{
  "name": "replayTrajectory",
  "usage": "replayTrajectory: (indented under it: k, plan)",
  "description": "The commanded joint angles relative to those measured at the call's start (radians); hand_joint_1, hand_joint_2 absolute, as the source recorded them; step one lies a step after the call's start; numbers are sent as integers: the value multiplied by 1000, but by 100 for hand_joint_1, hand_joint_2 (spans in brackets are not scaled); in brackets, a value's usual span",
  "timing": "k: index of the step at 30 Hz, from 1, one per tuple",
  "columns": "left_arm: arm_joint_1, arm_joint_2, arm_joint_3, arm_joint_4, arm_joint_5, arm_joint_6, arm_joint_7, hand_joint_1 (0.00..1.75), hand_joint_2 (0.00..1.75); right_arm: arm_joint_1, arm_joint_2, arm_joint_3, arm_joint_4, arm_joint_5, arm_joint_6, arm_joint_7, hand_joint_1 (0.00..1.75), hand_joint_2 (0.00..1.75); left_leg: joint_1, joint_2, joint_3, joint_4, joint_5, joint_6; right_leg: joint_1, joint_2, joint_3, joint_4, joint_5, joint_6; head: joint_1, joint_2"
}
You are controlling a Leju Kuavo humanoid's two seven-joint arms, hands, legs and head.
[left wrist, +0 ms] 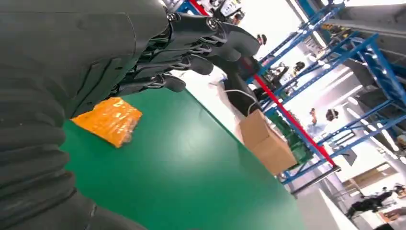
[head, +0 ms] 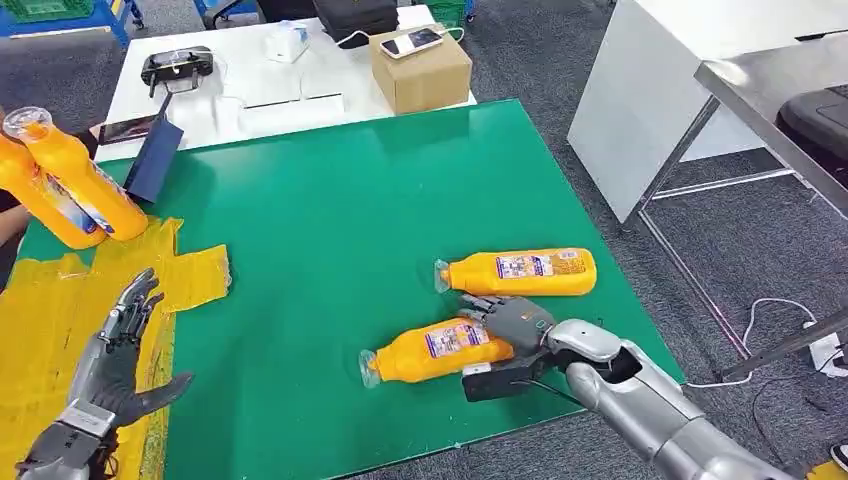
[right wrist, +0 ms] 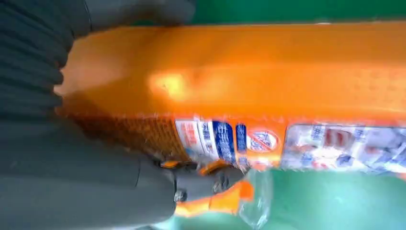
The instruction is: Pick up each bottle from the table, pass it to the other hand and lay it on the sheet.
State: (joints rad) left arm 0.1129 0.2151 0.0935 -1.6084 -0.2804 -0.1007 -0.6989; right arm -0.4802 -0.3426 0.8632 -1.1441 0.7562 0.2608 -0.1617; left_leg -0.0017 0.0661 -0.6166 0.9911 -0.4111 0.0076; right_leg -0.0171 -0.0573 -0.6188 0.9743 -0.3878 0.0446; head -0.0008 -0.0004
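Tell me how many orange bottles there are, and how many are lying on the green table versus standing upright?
Lying on the green table: 2, far bottle and near bottle, the latter under the right hand.
Standing upright at left: 2, and.
Total: 4

Silver arms, grey ribbed robot hand (head: 515,322) covers

No legible text anywhere. Bottle labels (head: 457,339) (right wrist: 268,141) show blue-white print and red prohibition-style sign, characters too blurred to read.
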Motion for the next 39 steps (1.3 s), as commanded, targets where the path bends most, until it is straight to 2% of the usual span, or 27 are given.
replayTrajectory:
  k: [1,4,5,10,12,13,14,15,16,17,18,20,24,25,27,28,29,30,31,37,39]
  plan:
    - [-100,21,-82,138,18,6,1,0,175,-101,-26,204,154,-72,64,8,175,175,2,-8,6,-1,0,-1,0,1,7,-2,-1,-2,0,0]
    - [-104,21,-85,142,18,7,1,0,175,-102,-30,213,154,-75,64,11,175,175,0,-6,6,-1,0,0,-1,-1,7,-2,-1,-1,0,0]
    - [-104,21,-85,142,18,7,1,0,175,-102,-30,213,154,-75,64,11,175,175,2,-13,9,-1,0,-1,0,0,11,-2,-2,-3,0,0]
    - [-126,20,-103,164,21,10,1,0,175,-105,-53,248,149,-106,69,23,175,175,1,-7,9,-1,0,0,0,-1,9,-2,-1,-1,0,0]
    - [-129,15,-99,181,26,8,1,0,175,-78,-44,217,144,-143,13,31,175,175,1,-8,9,-1,0,0,0,-2,10,-2,-1,-1,0,0]
    - [-110,-1,-71,175,44,-13,1,0,175,-14,-4,138,136,-179,-132,19,175,175,2,-11,10,-1,0,-1,0,-2,12,-2,-2,-2,0,0]
    - [-96,-15,-46,163,64,-41,1,0,175,34,27,80,121,-192,-208,3,175,175,2,-9,11,-2,0,-1,0,-1,12,-3,-1,-2,0,0]
    - [-78,-15,-40,145,65,-44,1,0,175,49,42,86,111,-178,-219,19,175,175,2,-7,11,-3,0,-1,1,0,12,-4,-1,-1,0,0]
    - [-62,-31,-17,135,89,-67,1,0,175,86,64,46,80,-184,-283,20,175,175,4,-12,15,-4,-2,-2,2,1,17,-6,-2,-3,0,0]
    - [-53,-62,24,125,119,-112,1,0,175,135,96,-22,32,-189,-365,-8,175,175,2,-4,10,-2,-1,-1,1,2,12,-3,-1,-2,0,0]
    - [-46,-121,102,115,162,-212,1,0,175,215,159,-137,-73,-203,-413,-49,175,175,2,-3,10,-2,-2,-1,1,3,11,-3,-1,-2,1,0]
    - [-70,-196,181,124,198,-321,10,0,175,281,214,-227,-237,-214,-384,-33,175,175,2,-1,10,-2,-3,-2,1,5,10,-3,-1,-2,0,0]
    - [-82,-209,195,130,184,-334,16,0,175,288,216,-256,-253,-202,-353,-27,175,175,1,-6,5,1,-4,-2,0,4,6,1,-3,-3,-1,0]
    - [-88,-223,211,137,247,-391,32,0,175,313,254,-313,-263,-275,-367,-120,175,175,1,-4,3,0,-3,-2,1,4,3,0,-2,-2,0,0]
    - [-83,-260,222,107,311,-442,72,0,175,362,307,-358,-357,-324,-368,-182,175,175,2,-8,5,0,-3,-2,1,1,5,0,-3,-2,0,0]
    - [-69,-279,217,80,337,-455,91,0,175,388,326,-362,-416,-328,-369,-183,175,175,3,-10,6,1,-4,-2,1,2,8,0,-4,-3,0,0]
    - [-44,-303,198,36,357,-463,110,0,175,419,356,-363,-477,-343,-379,-191,175,175,1,-5,1,1,-2,-1,1,1,2,0,-2,-1,1,0]
    - [-25,-318,177,3,366,-466,118,0,175,430,370,-353,-503,-343,-383,-189,175,175,1,-8,3,2,-4,-1,0,2,4,2,-4,-2,0,0]
    - [-2,-336,144,-34,370,-467,125,0,175,435,390,-345,-513,-349,-394,-184,175,175,1,-4,1,1,-4,-1,0,3,2,1,-3,-2,1,0]
    - [17,-376,-69,-124,351,-368,118,0,175,361,468,-327,-354,-375,-403,-157,175,175,1,-6,1,1,-3,-1,-1,1,2,0,-3,0,0,0]
    - [17,-376,-69,-124,351,-368,118,0,175,361,468,-327,-354,-375,-403,-157,175,175,1,-8,2,1,-4,-1,0,1,4,0,-4,0,0,0]
